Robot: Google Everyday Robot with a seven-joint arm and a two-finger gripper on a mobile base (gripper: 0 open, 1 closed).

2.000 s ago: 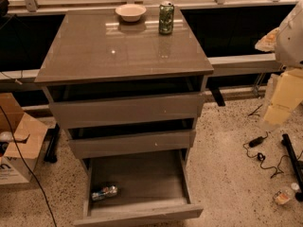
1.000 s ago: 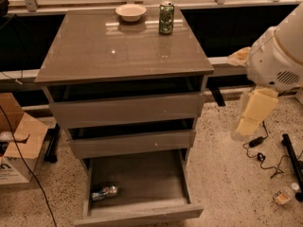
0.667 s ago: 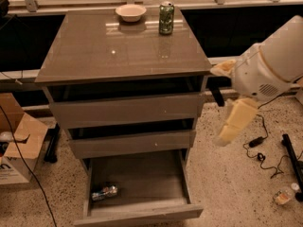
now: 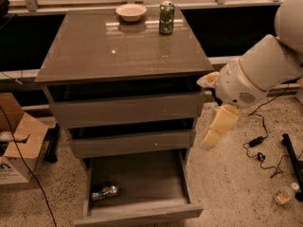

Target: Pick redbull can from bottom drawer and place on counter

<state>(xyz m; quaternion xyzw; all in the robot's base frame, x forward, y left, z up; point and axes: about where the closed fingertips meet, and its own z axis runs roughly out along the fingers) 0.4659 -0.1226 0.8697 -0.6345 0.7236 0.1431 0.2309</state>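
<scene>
The redbull can (image 4: 104,192) lies on its side at the front left of the open bottom drawer (image 4: 142,214), which is pulled out toward me. The two drawers above it stand slightly ajar. The counter (image 4: 113,51) is glossy and holds a green can (image 4: 166,18) and a small bowl (image 4: 131,12) at its back edge. My gripper (image 4: 212,137) hangs from the white arm just off the cabinet's right side, level with the top drawer, pointing down. It is above and to the right of the redbull can and holds nothing I can see.
A cardboard box (image 4: 16,145) stands on the floor at the left. Black cables (image 4: 258,145) and a black bar (image 4: 293,160) lie on the speckled floor at the right, with a small cup-like object (image 4: 283,195) near them. A railing runs behind the cabinet.
My arm has swung in from the right edge toward the cabinet's right side, and the gripper has come left and lower. The redbull can has not moved.
</scene>
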